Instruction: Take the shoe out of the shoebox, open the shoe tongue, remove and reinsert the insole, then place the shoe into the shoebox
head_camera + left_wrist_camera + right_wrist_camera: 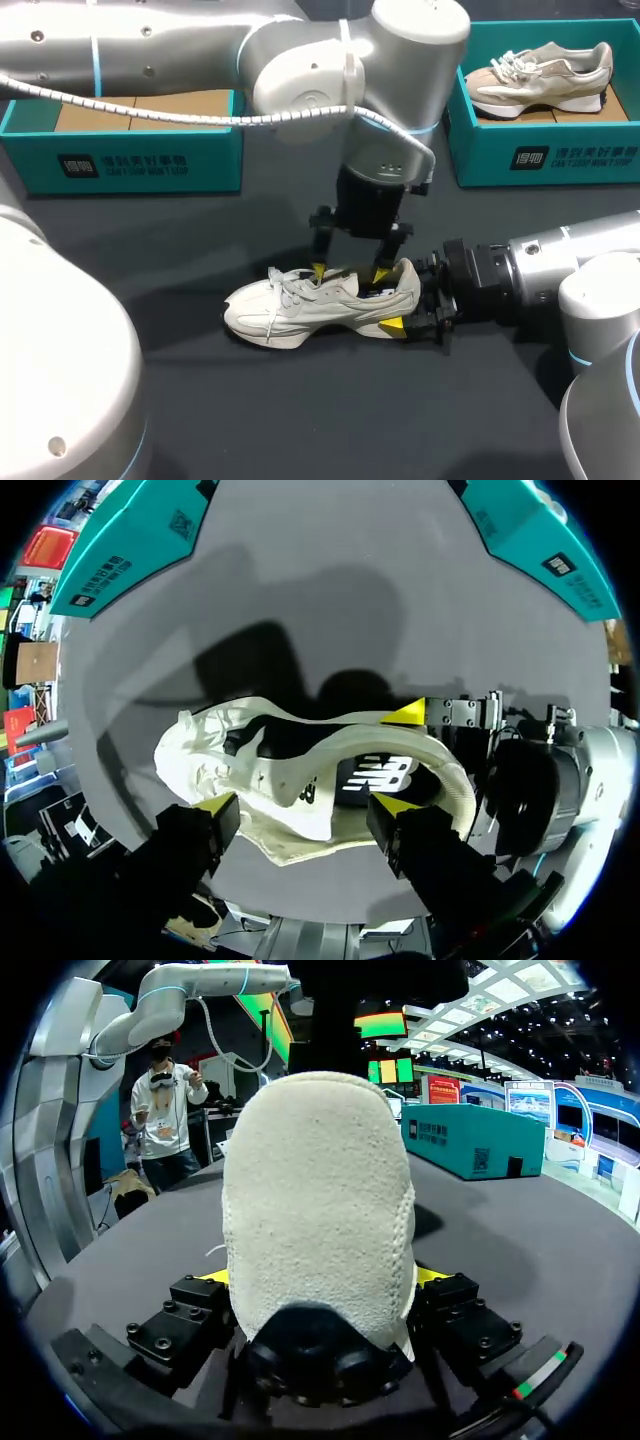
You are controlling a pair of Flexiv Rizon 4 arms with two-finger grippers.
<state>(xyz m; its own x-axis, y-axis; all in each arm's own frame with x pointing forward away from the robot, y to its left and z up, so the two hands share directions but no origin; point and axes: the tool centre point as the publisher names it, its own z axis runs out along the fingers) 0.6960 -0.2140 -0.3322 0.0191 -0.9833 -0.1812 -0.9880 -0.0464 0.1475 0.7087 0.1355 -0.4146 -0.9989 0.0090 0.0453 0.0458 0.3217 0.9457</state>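
Off-white lace-up shoe [320, 300] standing on its sole on the dark matte counter [200, 400], gripped at the heel.
The right pincer [408, 298] clamps the rounded, nubbly heel from both sides. The left pincer [348, 272] hangs over the collar, its fingers spread wide (whether they touch the shoe I cannot tell). A dark insole [375, 775] shows inside the opening. Behind stand a teal shoebox [120, 160] with a brown cardboard floor and, well apart, another teal box [545, 155] carrying a second shoe [540, 72].

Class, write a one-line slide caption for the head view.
Right hand grips the white shoe by its heel while the open left hand hangs over its opening.
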